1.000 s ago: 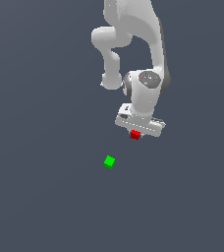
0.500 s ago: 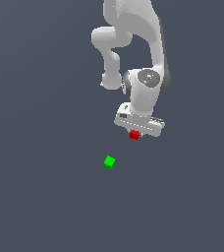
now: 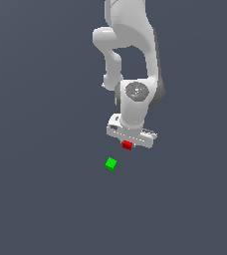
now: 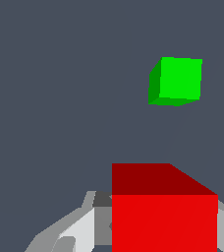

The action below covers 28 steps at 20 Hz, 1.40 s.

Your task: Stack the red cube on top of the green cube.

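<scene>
Gripper (image 3: pixel 128 145) shifted slightly toward green cube (image 3: pixel 111 163), clamping red cube (image 3: pixel 127 145); cubes still apart.

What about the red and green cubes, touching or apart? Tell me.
Apart. In the exterior view, bare floor separates the red cube under the gripper from the green cube; the wrist view shows the gap too.

plain dark grey-blue floor (image 3: pixel 41 209), evenly lit, nothing else.

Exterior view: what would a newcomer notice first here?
The white arm reaching down over a bare grey floor, with the red cube held in its end effector. The green cube sits alone on the floor, toward the exterior view's left of the red one.
</scene>
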Available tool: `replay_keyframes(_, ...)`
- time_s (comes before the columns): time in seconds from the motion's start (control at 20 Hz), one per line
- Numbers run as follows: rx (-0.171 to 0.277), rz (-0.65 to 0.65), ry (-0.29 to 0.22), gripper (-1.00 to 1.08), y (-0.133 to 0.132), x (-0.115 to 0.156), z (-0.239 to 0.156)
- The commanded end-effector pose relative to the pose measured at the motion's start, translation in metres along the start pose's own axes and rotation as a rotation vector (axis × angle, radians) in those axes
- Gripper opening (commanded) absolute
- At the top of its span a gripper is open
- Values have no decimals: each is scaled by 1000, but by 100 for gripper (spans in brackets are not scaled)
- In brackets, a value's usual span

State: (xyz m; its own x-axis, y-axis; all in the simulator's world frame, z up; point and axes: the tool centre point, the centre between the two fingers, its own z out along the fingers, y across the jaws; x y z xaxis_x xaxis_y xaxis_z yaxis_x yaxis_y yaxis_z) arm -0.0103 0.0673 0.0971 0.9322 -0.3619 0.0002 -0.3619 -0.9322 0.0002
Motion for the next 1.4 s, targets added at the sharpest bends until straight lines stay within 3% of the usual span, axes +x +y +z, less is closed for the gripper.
replay_keyframes(0.0, 0, 0, 1, -100, 10, 18, 7)
replay_keyframes(0.5, 0, 0, 0, -100, 41, 77, 30)
replay_keyframes(1.05, 0, 0, 0, -100, 47, 94, 35)
replay_keyframes(1.1, 0, 0, 0, 100, 47, 94, 35)
replay_keyframes(1.35, 0, 0, 0, 100, 47, 94, 35)
